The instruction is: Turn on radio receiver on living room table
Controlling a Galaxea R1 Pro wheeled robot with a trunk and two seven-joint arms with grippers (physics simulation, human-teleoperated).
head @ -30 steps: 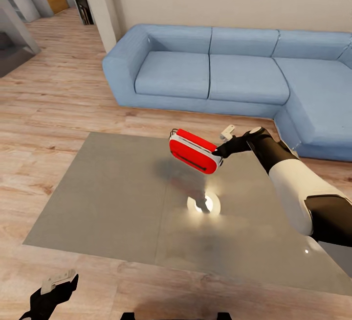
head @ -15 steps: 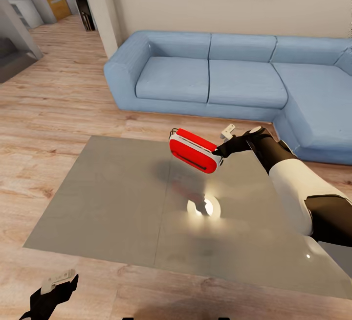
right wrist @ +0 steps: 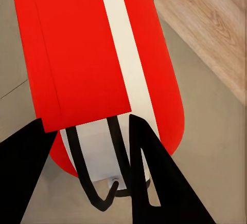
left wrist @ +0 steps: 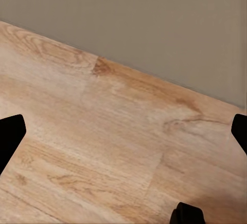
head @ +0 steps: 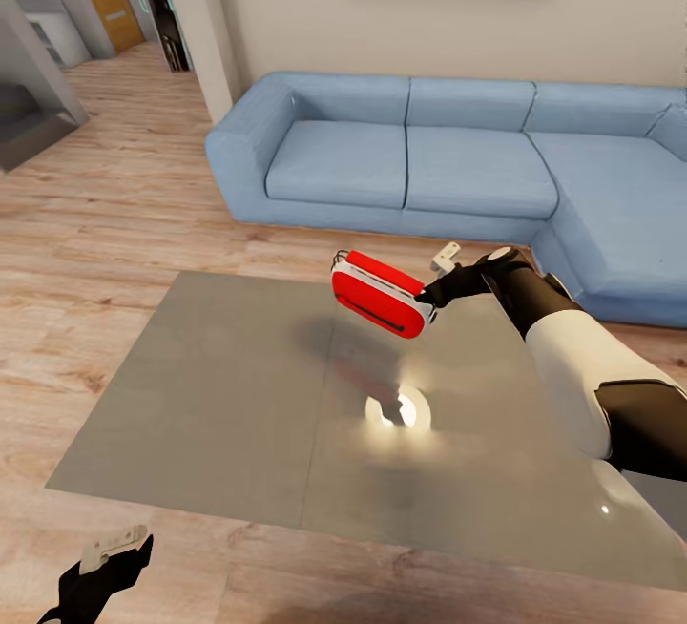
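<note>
Right gripper (head: 426, 298), frame centre, pinches the red radio receiver (head: 380, 294) by one end above the table (head: 210, 395), long axis tilting upper-left; left gripper (head: 107, 562), lower-left corner, spread wide.

Radio receiver (head: 380, 293) above table (head: 210, 395); sofa (head: 448, 161) behind table.

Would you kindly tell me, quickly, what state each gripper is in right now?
Left gripper: open, holding nothing, low beside the table.
Right gripper: closed on the red radio receiver, held above the table.
</note>
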